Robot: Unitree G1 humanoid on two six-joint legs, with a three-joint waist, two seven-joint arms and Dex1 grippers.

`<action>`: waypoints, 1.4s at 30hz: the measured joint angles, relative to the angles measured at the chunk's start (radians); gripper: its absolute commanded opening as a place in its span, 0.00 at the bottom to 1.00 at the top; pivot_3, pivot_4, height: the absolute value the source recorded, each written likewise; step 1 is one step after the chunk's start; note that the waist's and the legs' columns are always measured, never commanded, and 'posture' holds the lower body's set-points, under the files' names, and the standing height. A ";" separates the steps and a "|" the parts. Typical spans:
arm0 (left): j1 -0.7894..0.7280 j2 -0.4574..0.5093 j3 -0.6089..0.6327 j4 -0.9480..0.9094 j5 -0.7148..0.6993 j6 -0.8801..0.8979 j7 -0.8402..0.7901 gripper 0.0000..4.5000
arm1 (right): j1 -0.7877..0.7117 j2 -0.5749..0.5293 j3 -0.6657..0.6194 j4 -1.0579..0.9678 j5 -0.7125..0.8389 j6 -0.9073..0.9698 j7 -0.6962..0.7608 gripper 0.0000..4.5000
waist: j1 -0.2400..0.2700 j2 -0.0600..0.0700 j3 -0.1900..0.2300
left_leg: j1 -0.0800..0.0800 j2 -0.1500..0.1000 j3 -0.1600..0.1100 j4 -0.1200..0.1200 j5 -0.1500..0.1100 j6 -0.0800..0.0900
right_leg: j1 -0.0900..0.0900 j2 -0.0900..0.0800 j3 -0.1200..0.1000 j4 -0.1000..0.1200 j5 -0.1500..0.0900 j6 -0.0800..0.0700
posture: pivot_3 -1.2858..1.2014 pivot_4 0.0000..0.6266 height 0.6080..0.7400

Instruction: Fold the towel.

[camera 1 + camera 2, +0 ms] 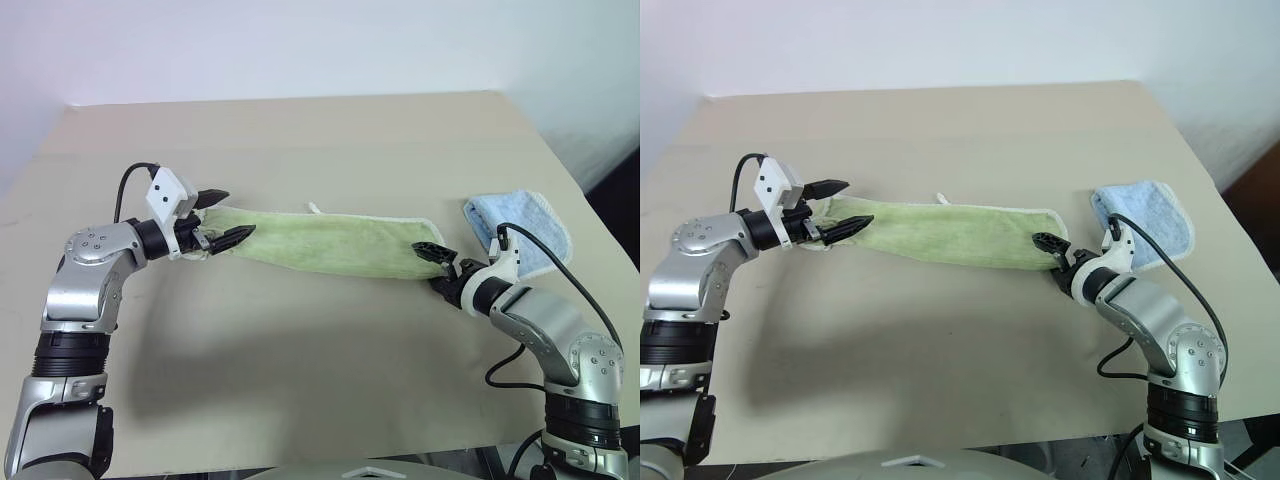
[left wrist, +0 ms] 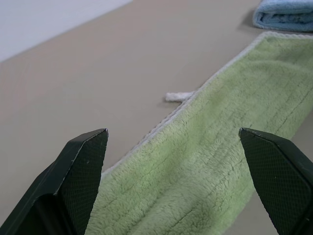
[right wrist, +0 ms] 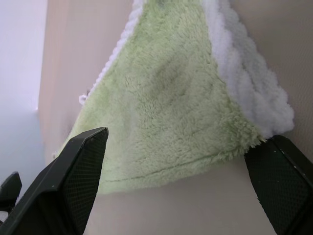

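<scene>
Left gripper (image 1: 222, 215): at the left end of the towel, its two black fingers spread wide, one above the cloth's end and one over it; nothing is held (the wrist view shows green pile lying flat between the parted fingers).

Towel (image 1: 320, 242): light green, folded into a long narrow strip, lying flat across the middle of the tan table (image 1: 300, 380), running from the left gripper to the right one. White edging runs along its far side, and a small white loop (image 1: 315, 208) sticks out from that edge near the middle.

Right gripper (image 1: 437, 257): at the towel's right end, fingers apart on either side of the near corner; no grip is visible.

Blue towel (image 1: 520, 228): smaller, folded, with white edging, just beyond the right gripper near the table's right edge, apart from the green towel.
</scene>
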 measured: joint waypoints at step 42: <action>-0.073 -0.051 -0.023 0.044 0.018 -0.035 0.006 1.00 | -0.375 -0.557 0.377 -0.044 -0.777 0.220 0.910 0.01 | 0.004 0.000 0.000 | -0.013 -0.001 -0.001 0.002 -0.001 0.003 | -0.006 0.000 -0.004 -0.007 0.002 0.003 | 0.52 0.24 0.91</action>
